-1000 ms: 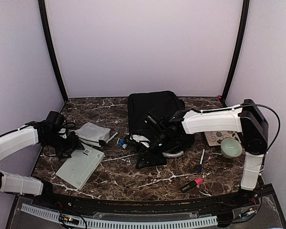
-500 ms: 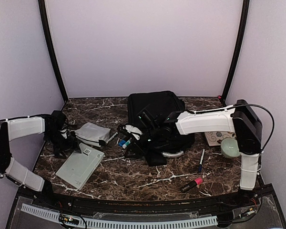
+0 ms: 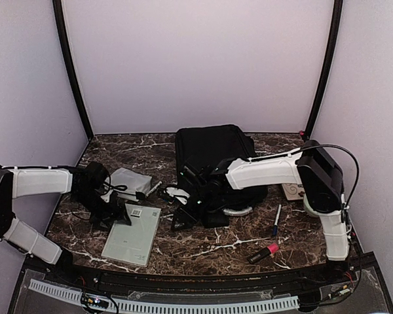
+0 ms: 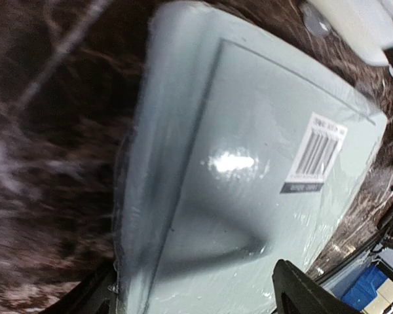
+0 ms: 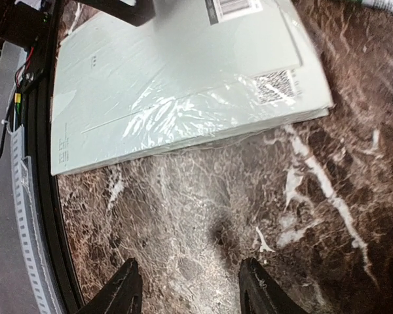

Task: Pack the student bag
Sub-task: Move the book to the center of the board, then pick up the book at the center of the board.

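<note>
The left pincer (image 4: pixel 193 291) is spread wide over one end of a pale green, shrink-wrapped folder (image 3: pixel 132 234). The digits on the folder's white barcode sticker (image 4: pixel 318 154) are too small to read. A grey pouch (image 3: pixel 130 183) lies just behind the folder. The right pincer (image 5: pixel 187 288) hangs wide and empty above the desk (image 3: pixel 183 252), which is dark brown marble with white veins. The black student bag (image 3: pixel 209 147) lies flat at centre back. Further right are a pen (image 3: pixel 276 220) and a pink marker (image 3: pixel 263 253). Pale lilac walls close in the space.
</note>
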{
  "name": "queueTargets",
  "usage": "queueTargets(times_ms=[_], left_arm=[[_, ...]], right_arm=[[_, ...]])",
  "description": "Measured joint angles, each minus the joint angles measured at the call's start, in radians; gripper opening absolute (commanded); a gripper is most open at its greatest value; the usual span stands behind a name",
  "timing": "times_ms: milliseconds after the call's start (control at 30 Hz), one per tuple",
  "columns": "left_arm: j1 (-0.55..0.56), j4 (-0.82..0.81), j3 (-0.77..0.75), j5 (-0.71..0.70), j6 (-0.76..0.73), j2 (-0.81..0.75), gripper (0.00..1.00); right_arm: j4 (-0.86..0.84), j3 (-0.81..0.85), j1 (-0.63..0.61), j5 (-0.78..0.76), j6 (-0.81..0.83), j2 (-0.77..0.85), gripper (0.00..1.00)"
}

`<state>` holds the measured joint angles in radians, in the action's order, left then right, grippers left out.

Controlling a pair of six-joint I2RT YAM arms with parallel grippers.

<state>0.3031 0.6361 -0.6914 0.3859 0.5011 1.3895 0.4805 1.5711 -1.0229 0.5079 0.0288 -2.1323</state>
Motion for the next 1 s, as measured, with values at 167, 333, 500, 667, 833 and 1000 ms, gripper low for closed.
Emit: queueTargets(times_ms=[167,333,500,667,833,1000], left_arm=[[0.124,-0.061,0.021,0.068,0.059,-0.005,0.84],[0.249,-0.157,0.024,0.135,0.113,0.027,0.83],[0.319,-0.254,0.028,0.156,0.187,0.050,0.83],[0.355,-0.350,0.068,0.136,0.281,0.021,0.84],[0.397,-0.465,0.123,0.080,0.374,-0.021,0.85],[0.418,-0.549,0.156,0.021,0.430,-0.038,0.79]], right_arm=[[0.045,0.001,0.004,0.033,0.004,-0.056,0.59],[0.048,0.005,0.027,0.085,-0.020,-0.059,0.68],[0.042,0.000,0.066,0.159,-0.066,-0.065,0.68],[0.042,-0.001,0.094,0.216,-0.094,-0.076,0.66],[0.055,0.000,0.115,0.256,-0.092,-0.079,0.63],[0.058,-0.012,0.125,0.250,-0.090,-0.064,0.63]])
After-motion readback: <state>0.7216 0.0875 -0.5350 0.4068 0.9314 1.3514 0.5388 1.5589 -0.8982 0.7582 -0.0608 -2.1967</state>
